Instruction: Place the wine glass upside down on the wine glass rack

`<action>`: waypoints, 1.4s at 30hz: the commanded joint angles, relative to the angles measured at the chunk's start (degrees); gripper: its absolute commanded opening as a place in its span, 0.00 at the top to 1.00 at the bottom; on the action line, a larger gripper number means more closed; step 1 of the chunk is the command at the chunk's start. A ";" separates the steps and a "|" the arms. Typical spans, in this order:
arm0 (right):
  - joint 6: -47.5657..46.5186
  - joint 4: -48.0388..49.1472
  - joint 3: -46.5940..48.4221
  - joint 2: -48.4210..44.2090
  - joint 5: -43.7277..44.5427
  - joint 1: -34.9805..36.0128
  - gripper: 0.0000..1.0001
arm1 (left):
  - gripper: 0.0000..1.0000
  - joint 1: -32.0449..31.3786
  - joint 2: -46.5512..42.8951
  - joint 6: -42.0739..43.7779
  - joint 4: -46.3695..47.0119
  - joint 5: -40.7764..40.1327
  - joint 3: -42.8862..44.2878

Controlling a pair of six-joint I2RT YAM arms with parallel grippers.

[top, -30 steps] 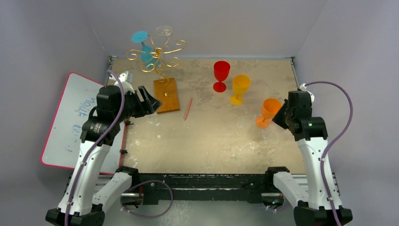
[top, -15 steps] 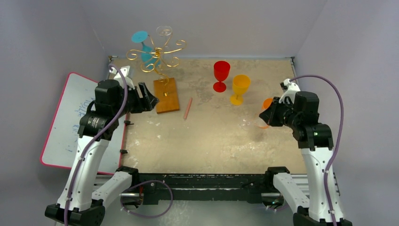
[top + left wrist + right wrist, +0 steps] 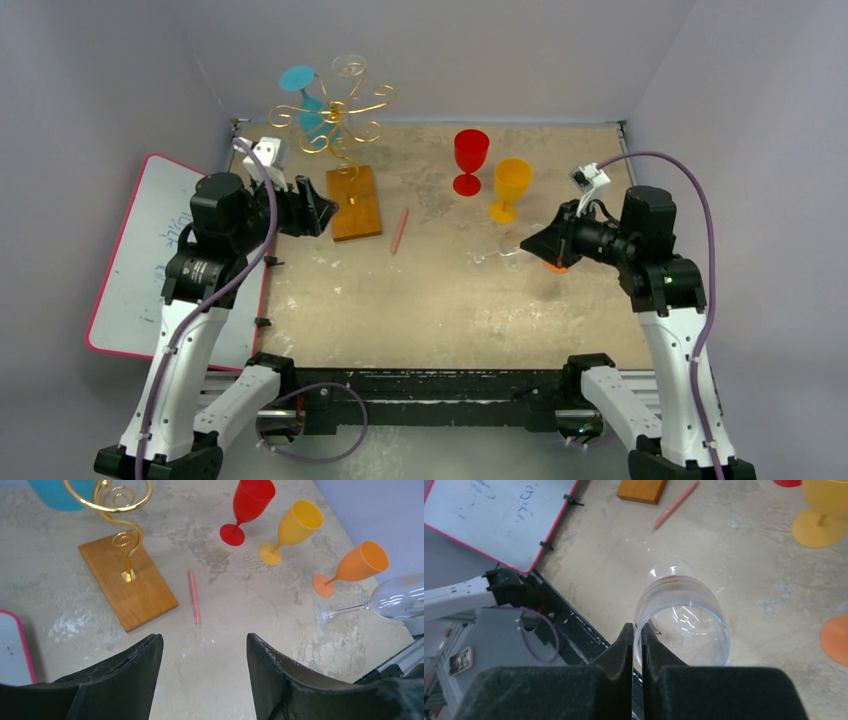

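Your right gripper (image 3: pixel 638 630) pinches the clear wine glass (image 3: pixel 684 610) by its rim, sideways, at three o'clock. The rack (image 3: pixel 335 115) stands at eleven o'clock, your left gripper (image 3: pixel 204 640) open nearby. Carrying, inverting and hanging remain.

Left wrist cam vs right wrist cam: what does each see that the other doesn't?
Only left wrist: the gold stem and scroll of the wine glass rack, and the open left gripper. Only right wrist: the right gripper shut on the rim of the clear wine glass, and most of the whiteboard. Both: that glass, the pink pen, the wooden base, the yellow glass.
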 commanded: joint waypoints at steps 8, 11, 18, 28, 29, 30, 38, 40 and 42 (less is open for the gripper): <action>-0.66 9.55 5.93 5.46 -14.51 3.57 1.00 | 0.37 -0.27 -4.14 8.71 17.16 17.09 -5.71; -0.86 11.78 6.71 7.68 -16.09 4.55 1.00 | 0.36 -0.26 -4.52 12.11 17.11 22.09 -7.02; -2.33 13.98 11.64 13.74 -22.22 7.42 1.00 | 0.34 -0.35 -5.98 20.06 15.94 28.77 -9.45; -4.56 15.93 16.80 20.15 -30.62 13.13 1.00 | 0.34 -1.80 -8.61 42.51 4.50 38.85 -12.13; -3.64 17.57 17.06 20.53 -32.45 13.40 1.00 | 0.33 -1.92 -8.93 43.62 4.16 39.30 -12.59; -2.36 19.72 17.10 20.74 -33.97 13.92 1.00 | 0.33 -1.93 -9.03 44.78 3.84 39.60 -12.86; 8.60 35.34 17.18 23.13 -37.67 18.60 1.00 | 0.32 -2.73 -8.28 55.15 -2.81 42.89 -11.67; 8.93 35.62 18.14 24.30 -37.96 19.44 1.00 | 0.32 -2.92 -7.83 57.91 -4.66 43.86 -11.12; 9.54 35.74 19.00 25.56 -38.11 19.92 1.00 | 0.32 -3.16 -7.47 58.68 -4.54 44.08 -11.59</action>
